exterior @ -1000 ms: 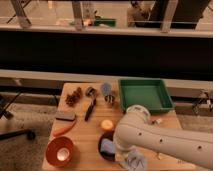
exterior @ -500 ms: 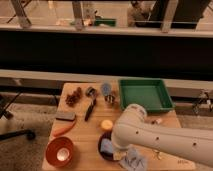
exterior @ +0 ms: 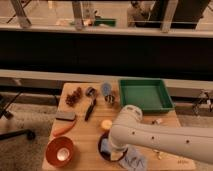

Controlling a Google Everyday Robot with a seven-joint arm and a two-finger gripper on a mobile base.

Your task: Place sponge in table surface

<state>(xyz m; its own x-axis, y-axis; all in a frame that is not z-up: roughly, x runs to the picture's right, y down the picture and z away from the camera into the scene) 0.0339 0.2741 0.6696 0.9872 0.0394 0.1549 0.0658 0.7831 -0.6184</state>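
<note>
In the camera view, the gripper point(exterior: 114, 152) hangs below the white arm over the dark maroon bowl point(exterior: 102, 156) near the front edge; whether it is spread or pinching cannot be told. The sponge point(exterior: 104, 145) appears to lie in that bowl, just beside it. It would best go flat on bare table surface point(exterior: 87, 134), clear of the cloth point(exterior: 133, 160). A dark railing runs behind.

- dim warm light, dark band behind.
- soft blur throughout.
- gripper point(exterior: 115, 151), at the table surface point(exterior: 88, 136) front edge, sits shaded under the arm point(exterior: 160, 137).
</note>
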